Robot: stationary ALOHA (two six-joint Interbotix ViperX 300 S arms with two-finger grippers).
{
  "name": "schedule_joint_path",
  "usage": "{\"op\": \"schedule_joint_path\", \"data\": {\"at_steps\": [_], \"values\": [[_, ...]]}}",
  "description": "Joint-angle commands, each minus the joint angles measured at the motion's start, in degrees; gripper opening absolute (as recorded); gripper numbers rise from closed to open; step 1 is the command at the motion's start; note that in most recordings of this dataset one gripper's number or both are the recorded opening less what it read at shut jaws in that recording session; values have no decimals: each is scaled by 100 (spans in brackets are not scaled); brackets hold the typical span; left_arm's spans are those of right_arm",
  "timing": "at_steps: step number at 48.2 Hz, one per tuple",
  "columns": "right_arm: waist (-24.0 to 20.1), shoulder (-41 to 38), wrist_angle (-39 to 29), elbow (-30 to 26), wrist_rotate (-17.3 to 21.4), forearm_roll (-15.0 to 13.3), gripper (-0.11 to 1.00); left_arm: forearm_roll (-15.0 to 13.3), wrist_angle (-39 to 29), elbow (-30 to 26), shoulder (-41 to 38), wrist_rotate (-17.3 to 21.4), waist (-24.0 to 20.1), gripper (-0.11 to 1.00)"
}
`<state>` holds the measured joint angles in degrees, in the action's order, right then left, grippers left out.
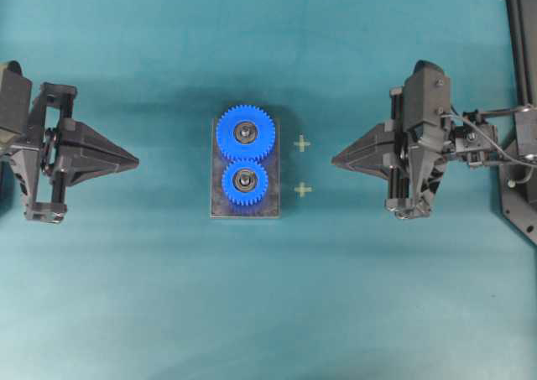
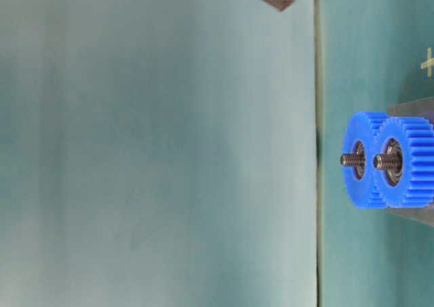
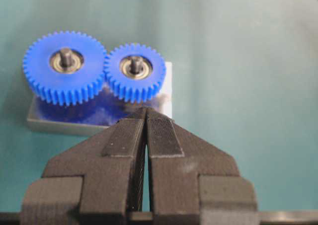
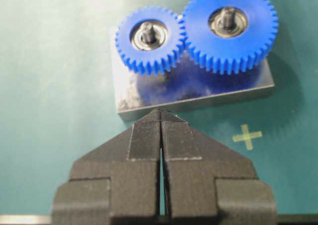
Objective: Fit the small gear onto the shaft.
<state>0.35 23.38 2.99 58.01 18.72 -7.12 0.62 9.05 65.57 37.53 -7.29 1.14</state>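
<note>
Small gear (image 1: 245, 183), bright blue, toothed, seated on shaft (image 1: 245, 179)

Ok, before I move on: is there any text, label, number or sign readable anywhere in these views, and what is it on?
No words, brand names or numbers are readable in any view.
"+": pale yellow cross mark on the teal table surface, right of the large gear.
"+": second pale yellow cross mark on the table, right of the small gear.
The metal plate, both gears and both claws carry no visible lettering.
</note>
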Motion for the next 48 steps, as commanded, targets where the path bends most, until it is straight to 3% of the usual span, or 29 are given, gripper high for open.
{"op": "schedule_joint_path", "data": {"at_steps": [1,21,48], "values": [[18,-35,141,-26,-53,0,-1,18,26,-53,9,-9,0,0],[18,-185,677,44,-53,-9,-1,9,26,-35,35,9,0,0],[-18,-149,694,53,-53,-9,-1,18,26,18,44,18,-9,0]]}}
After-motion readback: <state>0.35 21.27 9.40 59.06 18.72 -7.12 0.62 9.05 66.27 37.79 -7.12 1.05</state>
